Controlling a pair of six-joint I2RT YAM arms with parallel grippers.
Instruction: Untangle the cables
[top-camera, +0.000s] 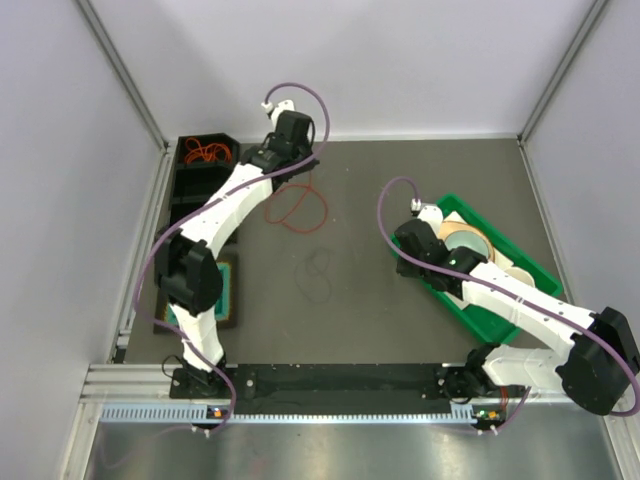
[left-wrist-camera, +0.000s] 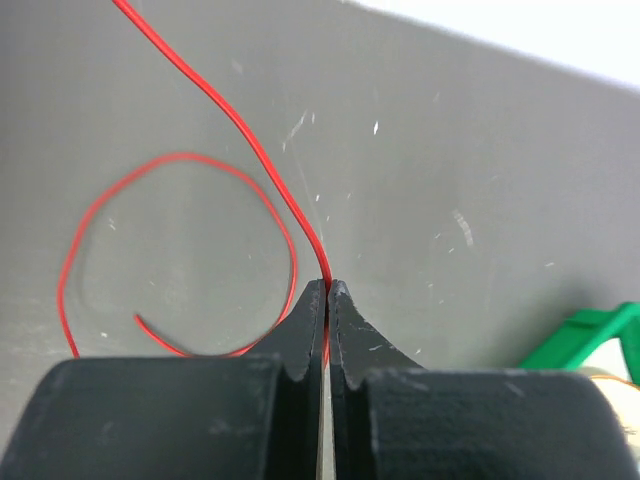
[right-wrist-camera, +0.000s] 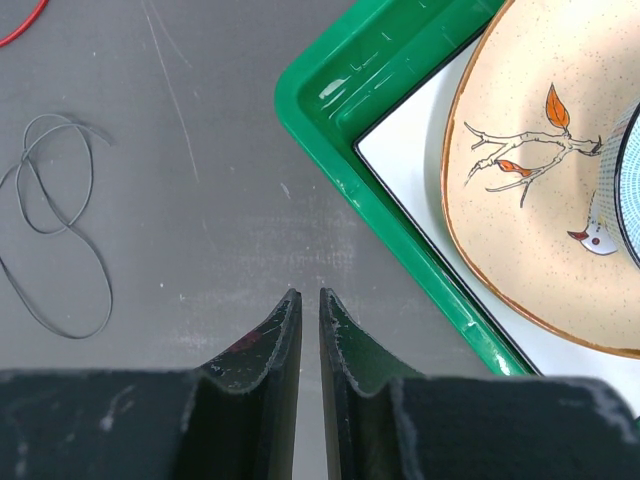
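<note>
**Hidden or cut off:** in the top view the left gripper's (left-wrist-camera: 327, 287) fingers lie under its wrist. The red cable (left-wrist-camera: 260, 150) leaves the wrist view at the top edge. The right arm covers much of the green tray (right-wrist-camera: 318, 95), and its plate (right-wrist-camera: 530, 200) is cut off at the right.

**Containers:**
- Black bin (top-camera: 185, 185), far-left corner of the worktop (top-camera: 380, 200): orange-red cables (top-camera: 207, 153).
- Green tray, right edge: a cream plate with a painted twig and leaves, and other round ware that is hard to make out.

**Grippers:**
- Left gripper: clenched on the red cable, whose loop lies on the worktop near the far edge.
- Right gripper (right-wrist-camera: 310, 296): narrowly parted, grasping nothing.

**Loose:** dark cable (right-wrist-camera: 60, 230), mid-worktop.
</note>
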